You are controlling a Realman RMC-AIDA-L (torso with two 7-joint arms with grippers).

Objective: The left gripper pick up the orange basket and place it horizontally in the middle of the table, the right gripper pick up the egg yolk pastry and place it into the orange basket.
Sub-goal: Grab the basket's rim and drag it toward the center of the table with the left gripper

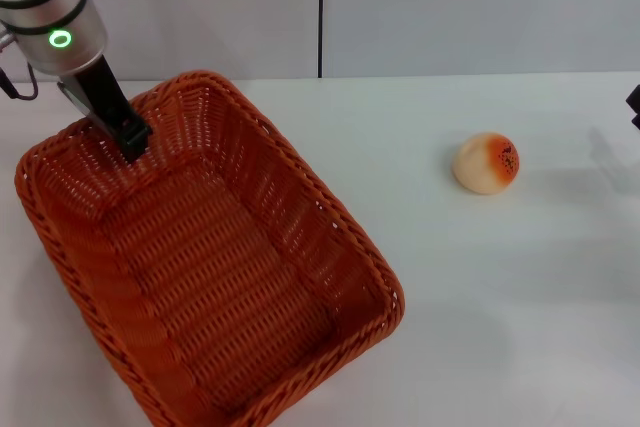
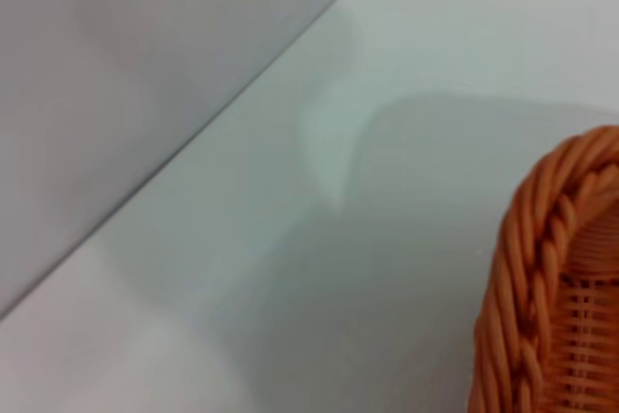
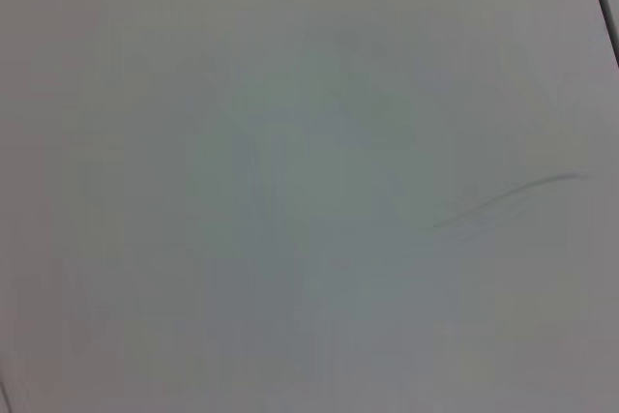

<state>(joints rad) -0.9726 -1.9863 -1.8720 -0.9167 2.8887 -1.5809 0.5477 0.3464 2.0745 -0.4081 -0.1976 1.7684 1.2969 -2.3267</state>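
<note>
The orange basket lies at an angle on the left half of the white table. My left gripper reaches down over its far wall, one black finger inside against the weave, shut on the braided rim. The egg yolk pastry sits alone on the table to the right of the basket, its orange-red patch turned to the right. Only a black sliver of my right gripper shows at the right edge, well clear of the pastry. The right wrist view holds nothing but pale wall.
A pale wall with a dark vertical seam runs along the table's far edge. Bare tabletop lies between the basket and the pastry.
</note>
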